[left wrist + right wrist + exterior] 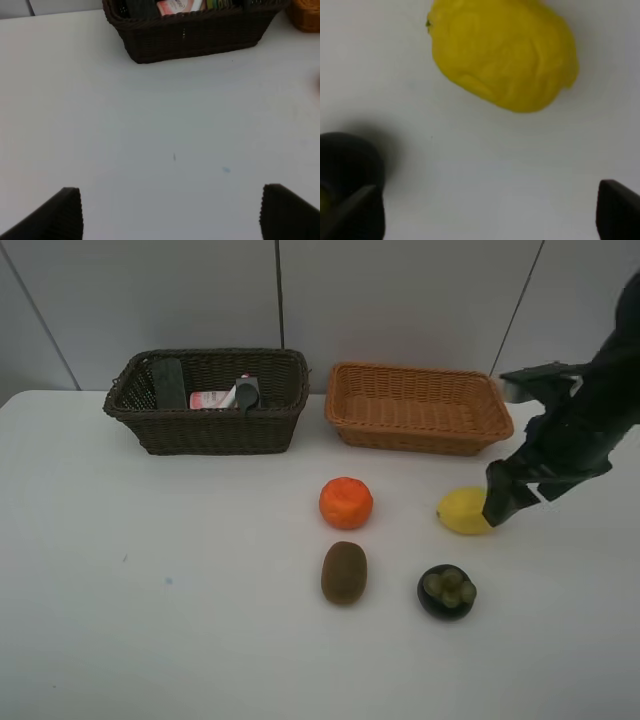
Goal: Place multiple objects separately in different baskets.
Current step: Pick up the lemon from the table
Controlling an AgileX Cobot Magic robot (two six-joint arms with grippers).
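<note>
Left gripper (172,215) hangs over the bare white table (150,590), fingers spread wide with nothing between them. The dark brown basket (210,432) holds the dark green bottle (168,383) and pink bottle (212,399); the orange-tan basket (420,432) stands just beside it. Nearer the front lie the orange (346,503), kiwi (344,572), mangosteen (447,591) and lemon (460,510). The right gripper (498,508), fingers wide apart, sits low just beside the lemon, which lies ahead of them, not between
</note>
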